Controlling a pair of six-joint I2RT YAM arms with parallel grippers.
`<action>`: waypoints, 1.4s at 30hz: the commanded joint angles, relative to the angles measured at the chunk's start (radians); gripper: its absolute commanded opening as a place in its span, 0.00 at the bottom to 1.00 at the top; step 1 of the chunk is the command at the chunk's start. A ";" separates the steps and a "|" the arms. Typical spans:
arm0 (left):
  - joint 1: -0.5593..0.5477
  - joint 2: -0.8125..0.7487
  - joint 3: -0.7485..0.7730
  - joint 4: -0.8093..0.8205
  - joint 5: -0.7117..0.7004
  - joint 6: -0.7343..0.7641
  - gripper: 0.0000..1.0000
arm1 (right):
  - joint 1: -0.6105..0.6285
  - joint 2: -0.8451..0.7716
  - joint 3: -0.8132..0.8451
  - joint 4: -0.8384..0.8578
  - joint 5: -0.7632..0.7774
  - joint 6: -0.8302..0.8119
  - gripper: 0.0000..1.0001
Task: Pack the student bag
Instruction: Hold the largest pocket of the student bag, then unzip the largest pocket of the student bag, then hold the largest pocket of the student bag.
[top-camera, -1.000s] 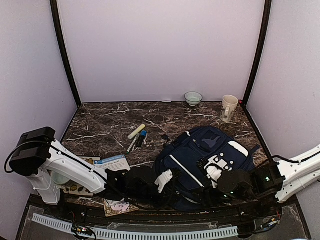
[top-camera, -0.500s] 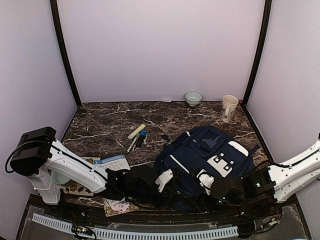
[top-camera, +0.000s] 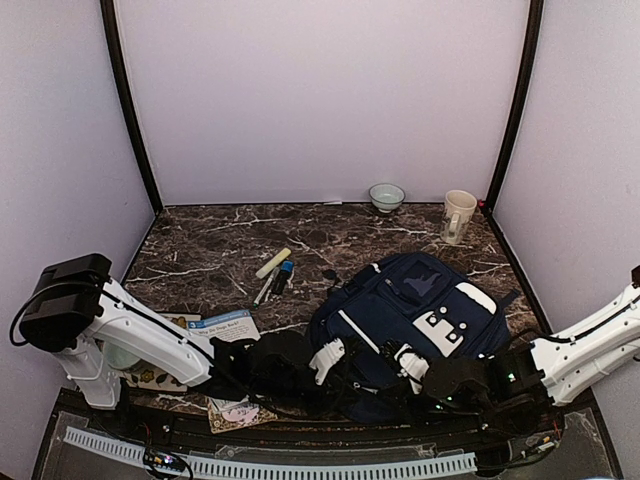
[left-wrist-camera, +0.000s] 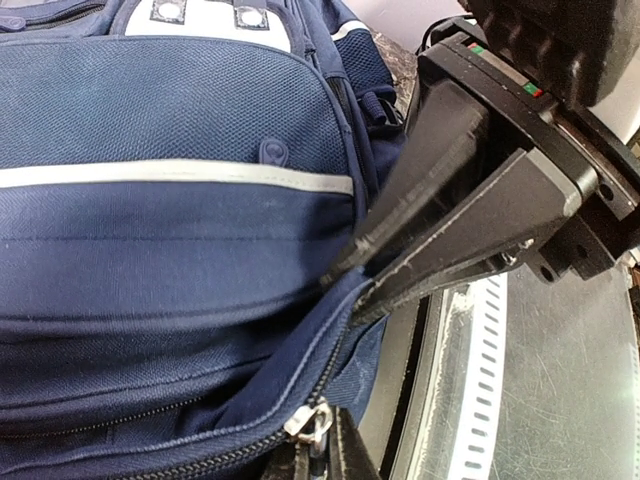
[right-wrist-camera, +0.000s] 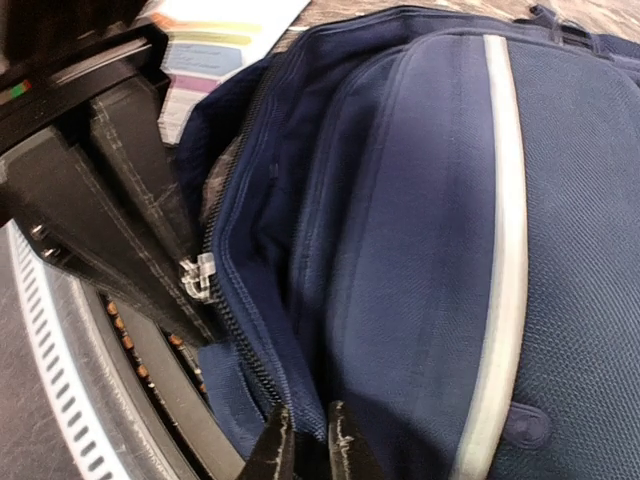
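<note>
We read the student bag (top-camera: 400, 290) as navy cloth: coarse, mesh-like weave on the front pocket, smoother matt weave elsewhere, w/ a grey stripe (left-wrist-camera: 170, 172) of slightly sheeny tape. The zip pull (left-wrist-camera: 312, 425) looks silvery, prob. metal. The right gripper (left-wrist-camera: 352, 272) is matt black plastic, edges scuffed pale. We see the table (top-camera: 220, 240) as dark veined stone-look, glossy. The mug (top-camera: 458, 215) & bowl (top-camera: 386, 196) look glazed, smooth. The booklet (top-camera: 225, 325) is printed paper.

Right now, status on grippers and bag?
Left gripper shut on zip pull. Right gripper shut on bag edge. Bag flat, zip partly open. Nothing on top.
</note>
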 joint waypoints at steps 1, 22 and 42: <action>-0.001 -0.095 -0.014 0.012 -0.014 0.014 0.00 | -0.003 0.008 -0.011 0.038 -0.012 0.011 0.06; 0.113 -0.239 -0.104 -0.251 -0.180 0.051 0.00 | -0.014 -0.370 -0.084 -0.128 0.103 0.121 0.00; -0.001 -0.106 0.048 -0.201 0.034 0.049 0.00 | -0.014 -0.008 0.185 -0.106 -0.101 -0.096 0.90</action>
